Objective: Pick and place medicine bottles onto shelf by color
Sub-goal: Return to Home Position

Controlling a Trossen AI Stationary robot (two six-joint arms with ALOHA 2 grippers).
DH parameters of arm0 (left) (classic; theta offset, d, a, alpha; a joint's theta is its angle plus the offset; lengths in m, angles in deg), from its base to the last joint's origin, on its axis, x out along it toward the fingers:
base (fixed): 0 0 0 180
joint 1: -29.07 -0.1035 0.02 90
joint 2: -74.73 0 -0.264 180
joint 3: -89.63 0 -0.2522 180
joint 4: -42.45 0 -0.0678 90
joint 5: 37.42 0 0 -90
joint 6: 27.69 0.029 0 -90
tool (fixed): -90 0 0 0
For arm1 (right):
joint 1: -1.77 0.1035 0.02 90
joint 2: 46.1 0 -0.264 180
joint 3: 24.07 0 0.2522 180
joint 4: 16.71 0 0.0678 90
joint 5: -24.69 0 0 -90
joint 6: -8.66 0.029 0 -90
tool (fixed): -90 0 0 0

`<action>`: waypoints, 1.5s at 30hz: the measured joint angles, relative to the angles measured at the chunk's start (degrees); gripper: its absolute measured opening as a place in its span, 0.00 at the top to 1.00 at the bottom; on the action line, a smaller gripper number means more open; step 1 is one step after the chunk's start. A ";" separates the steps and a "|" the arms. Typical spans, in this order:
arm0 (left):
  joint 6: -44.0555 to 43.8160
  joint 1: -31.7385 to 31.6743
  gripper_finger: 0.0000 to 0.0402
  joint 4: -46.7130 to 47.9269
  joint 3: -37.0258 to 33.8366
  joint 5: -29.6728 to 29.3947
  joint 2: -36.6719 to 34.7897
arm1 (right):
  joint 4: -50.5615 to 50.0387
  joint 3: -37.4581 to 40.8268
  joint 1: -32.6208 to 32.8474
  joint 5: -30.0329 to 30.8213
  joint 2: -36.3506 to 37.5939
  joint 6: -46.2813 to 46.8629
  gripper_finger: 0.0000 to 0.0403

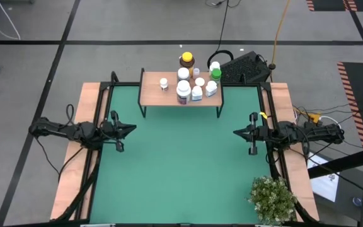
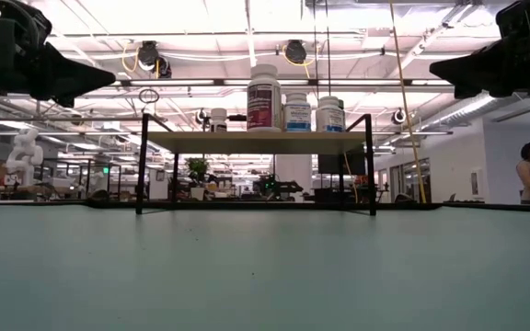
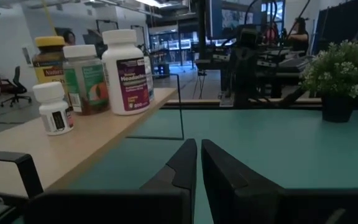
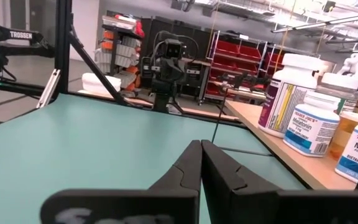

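Green tabletop (image 1: 181,170) carries the shelf (image 1: 153,94) at its far edge, long axis running left to right. Medicine bottles (image 1: 183,90) stand upright on it, caps up, mostly on its right half. Left gripper (image 1: 133,129) and right gripper (image 1: 236,132) hover at opposite sides, tips facing inward, fingers pressed together.

Table top (image 1: 181,170) plain teal-green, rim (image 1: 74,157) light wood. Shelf (image 1: 159,96) light wood, black legs. Medicine bottles (image 1: 183,74) mostly white, white caps. Amber bottle (image 1: 186,61) yellow cap, top centre. One green-capped bottle (image 1: 216,74). Tall white bottle (image 3: 127,71) purple label, melatonin bottle (image 4: 308,127) blue-and-white label. Left gripper (image 1: 133,128), right gripper (image 1: 235,132) black. Plant (image 1: 273,198) lower right, green with pale flecks. Floor (image 1: 30,25) grey, black lines. Hazard stripes (image 1: 357,79) orange-and-black, right edge.
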 joint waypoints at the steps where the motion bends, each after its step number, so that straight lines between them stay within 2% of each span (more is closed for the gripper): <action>1: 0.01 0.00 0.94 0.04 0.00 0.00 0.00 | -0.02 0.00 0.00 0.00 0.00 0.10 1.00; 27: 0.33 -0.04 0.94 0.28 0.00 -0.71 0.00 | 0.17 2.17 -1.23 1.44 0.09 1.61 1.00; 42: 0.37 -0.04 0.94 0.28 0.00 -0.81 0.00 | -2.31 2.19 -1.36 1.20 -0.49 8.20 1.00; 45: 0.36 -0.03 0.94 0.10 -0.02 -0.81 0.00 | -2.13 2.19 -1.36 1.26 -0.48 5.31 1.00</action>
